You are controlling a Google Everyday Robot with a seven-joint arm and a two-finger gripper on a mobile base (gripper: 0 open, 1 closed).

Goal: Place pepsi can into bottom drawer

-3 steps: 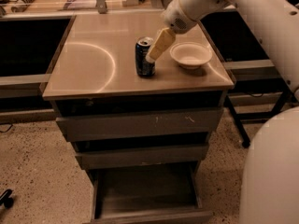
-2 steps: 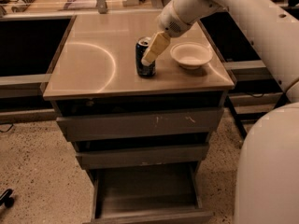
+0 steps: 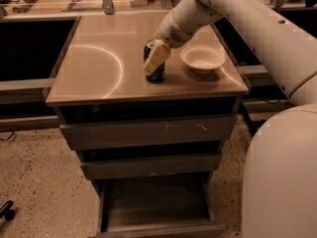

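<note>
The dark-blue pepsi can (image 3: 158, 74) stands upright on the cabinet's top (image 3: 99, 68), right of its middle. My gripper (image 3: 155, 58) reaches down from the upper right and sits at the can, its cream-coloured tip covering the can's front and upper part. The can rests on the top. The bottom drawer (image 3: 158, 230) is pulled out at the foot of the cabinet, below and in front of the can, and its tray looks empty.
A cream-white bowl (image 3: 202, 58) sits just right of the can. The scratched top drawer (image 3: 148, 132) and the plain middle drawer (image 3: 151, 166) are shut. My white arm (image 3: 277, 43) and body (image 3: 282, 177) fill the right side. Dark recesses flank the cabinet.
My gripper has moved left and down, from the can's right side to over its front. The can has stayed where it was.
</note>
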